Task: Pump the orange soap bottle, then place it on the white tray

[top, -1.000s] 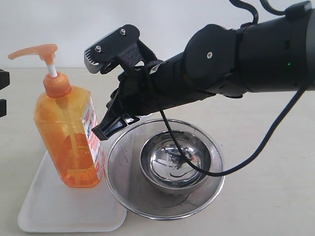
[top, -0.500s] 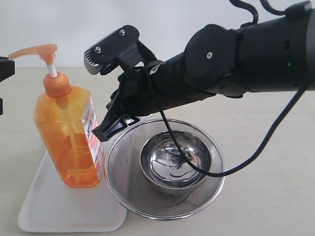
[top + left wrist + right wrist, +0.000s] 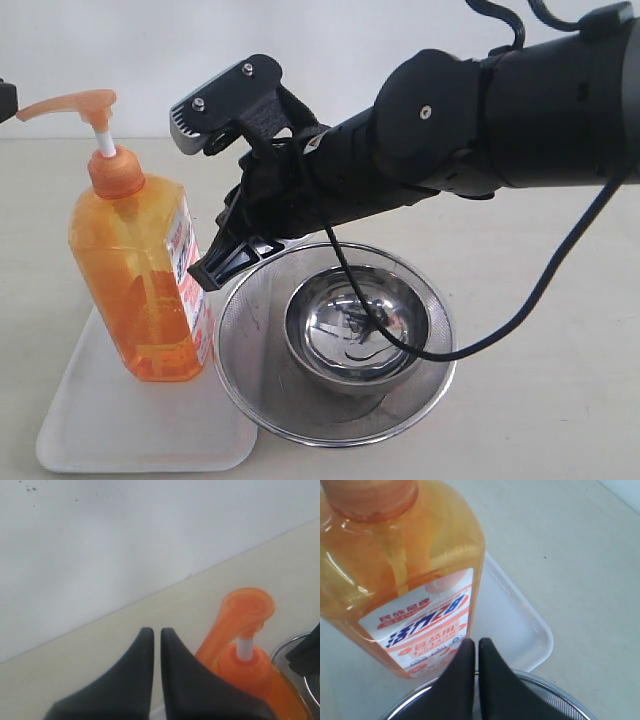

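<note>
The orange soap bottle stands straight up on the white tray. It is on the part of the tray that is nearest the round wire strainer. The tray lies flat on the pale bench, at the left of the exterior view. The bottle's pump head is up on its white stem, and its spout points to the left. The label with red and white print faces the strainer. A shiny steel bowl sits inside the strainer. The strainer's rim meets the tray's edge, but I cannot tell if it lies on top of it. The right claw comes in from the big black arm and hangs low above the strainer's rim, right beside the bottle's label. Its two black fingers are pressed together and hold nothing. I cannot tell if the tip touches the bottle. In the right wrist view the right claw's closed tips sit just in front of the lower part of the label. The left claw is up near the pump head, off to its side. Its fingers are side by side with only a thin slit between them, and they grip nothing. In the exterior view only a small dark bit of it shows at the left edge, close to the spout's tip.
</note>
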You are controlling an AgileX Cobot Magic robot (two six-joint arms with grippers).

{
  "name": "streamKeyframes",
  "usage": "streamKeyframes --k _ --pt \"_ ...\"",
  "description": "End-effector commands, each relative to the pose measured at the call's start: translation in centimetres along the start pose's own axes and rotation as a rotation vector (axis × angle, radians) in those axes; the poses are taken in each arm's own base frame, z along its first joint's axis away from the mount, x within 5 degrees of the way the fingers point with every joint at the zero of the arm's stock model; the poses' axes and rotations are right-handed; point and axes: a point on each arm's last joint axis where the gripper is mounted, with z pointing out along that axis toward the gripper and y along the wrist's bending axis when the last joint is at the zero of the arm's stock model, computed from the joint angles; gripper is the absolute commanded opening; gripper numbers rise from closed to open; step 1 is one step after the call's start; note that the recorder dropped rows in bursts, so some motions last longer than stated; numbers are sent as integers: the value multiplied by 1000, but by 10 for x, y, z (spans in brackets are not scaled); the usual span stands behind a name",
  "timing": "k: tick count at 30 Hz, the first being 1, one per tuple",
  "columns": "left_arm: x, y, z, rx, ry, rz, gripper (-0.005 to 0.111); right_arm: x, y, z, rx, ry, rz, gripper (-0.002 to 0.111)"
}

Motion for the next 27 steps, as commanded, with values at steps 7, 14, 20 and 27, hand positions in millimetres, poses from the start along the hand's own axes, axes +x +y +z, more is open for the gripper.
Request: streamKeyframes --k 7,14,20,27 --pt "-5 -4 -2 47 -33 -2 5 -1 -3 -3 10 -6 -12 0" --pt "-6 -5 -2 58 -36 -9 5 -1 -3 -3 10 -6 -12 0" --pt "-6 -7 -2 80 -42 -18 5 -1 -3 -3 16 -12 -9 0" --pt "-6 -7 -2 76 -39 -13 5 -3 -4 -3 24 -24 5 0"
